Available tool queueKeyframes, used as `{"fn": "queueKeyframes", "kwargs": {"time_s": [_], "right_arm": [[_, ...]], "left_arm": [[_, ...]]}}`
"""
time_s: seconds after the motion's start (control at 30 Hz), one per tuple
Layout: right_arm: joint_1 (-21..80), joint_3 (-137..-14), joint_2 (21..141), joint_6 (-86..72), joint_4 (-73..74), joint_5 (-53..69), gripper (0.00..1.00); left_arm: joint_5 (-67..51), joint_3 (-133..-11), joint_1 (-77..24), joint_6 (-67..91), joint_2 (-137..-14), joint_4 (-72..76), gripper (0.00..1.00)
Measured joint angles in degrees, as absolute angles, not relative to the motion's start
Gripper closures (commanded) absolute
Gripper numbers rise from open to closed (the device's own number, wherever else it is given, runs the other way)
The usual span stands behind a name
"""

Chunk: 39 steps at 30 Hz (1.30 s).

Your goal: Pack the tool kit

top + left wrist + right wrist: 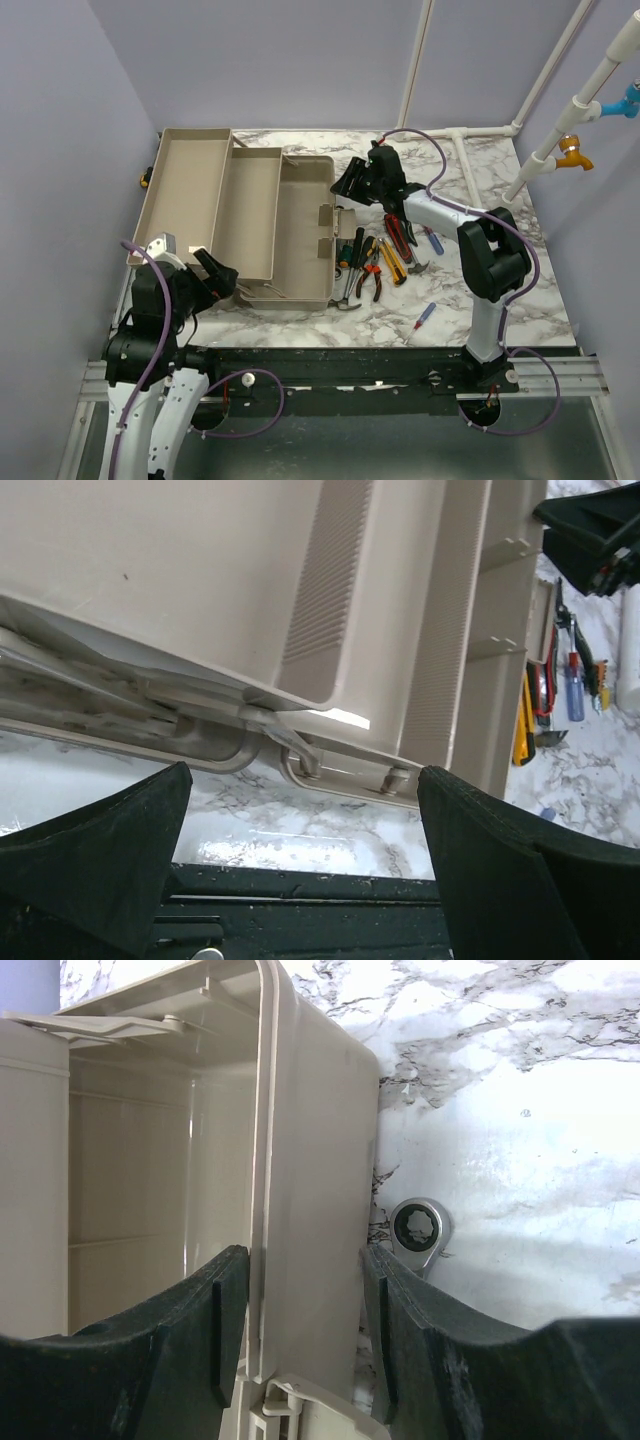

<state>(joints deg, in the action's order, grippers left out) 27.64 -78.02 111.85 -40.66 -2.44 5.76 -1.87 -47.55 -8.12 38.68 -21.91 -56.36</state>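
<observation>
The beige toolbox (300,230) lies open at the table's left centre with its trays folded out to the left; the lid and handle do not show. My right gripper (352,182) straddles the box's right wall near the far corner. In the right wrist view its fingers (225,1300) are on both sides of that wall (310,1160). A ring wrench (420,1228) lies just outside the wall. My left gripper (218,275) is open and empty at the box's near left corner, facing the trays' near ends. Loose pliers and screwdrivers (375,260) lie to the right of the box.
A small blue and red screwdriver (425,316) lies alone near the front right. White pipes (470,150) run along the back right. A black rail (330,365) borders the near edge. Lavender walls close in the left, back and right.
</observation>
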Motion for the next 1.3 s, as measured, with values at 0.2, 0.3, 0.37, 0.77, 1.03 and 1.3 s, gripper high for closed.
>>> {"fn": "queueKeyframes", "kwargs": {"time_s": [0.2,0.3,0.37,0.77,1.03,1.3], "right_arm": [[27.6,-80.7,114.1,-40.7,-1.7,5.4,0.48],[27.6,-82.6,115.5,-40.6,-0.8,5.3,0.51],[27.6,-84.6,116.6,-40.4,0.3,5.3,0.53],[22.2,-100.6,126.3,-39.9,5.4,6.5,0.52],[19.6,-109.7,130.7,-39.4,8.7,8.8,0.36],[19.4,-108.2,127.4,-38.9,10.2,9.1,0.25]], "left_arm": [[-0.3,-44.3,-8.1,38.7,-23.6,-54.1,0.01],[0.4,-44.1,-8.1,37.8,-25.7,-51.4,0.02],[0.6,-44.1,-8.1,37.3,-27.7,-49.8,0.02],[0.7,-45.9,-8.0,34.7,-41.3,-39.2,0.01],[-0.7,-49.6,-7.9,32.8,-43.0,-36.2,0.01],[-3.6,-55.0,-8.0,27.1,-35.2,-37.1,0.02]]}}
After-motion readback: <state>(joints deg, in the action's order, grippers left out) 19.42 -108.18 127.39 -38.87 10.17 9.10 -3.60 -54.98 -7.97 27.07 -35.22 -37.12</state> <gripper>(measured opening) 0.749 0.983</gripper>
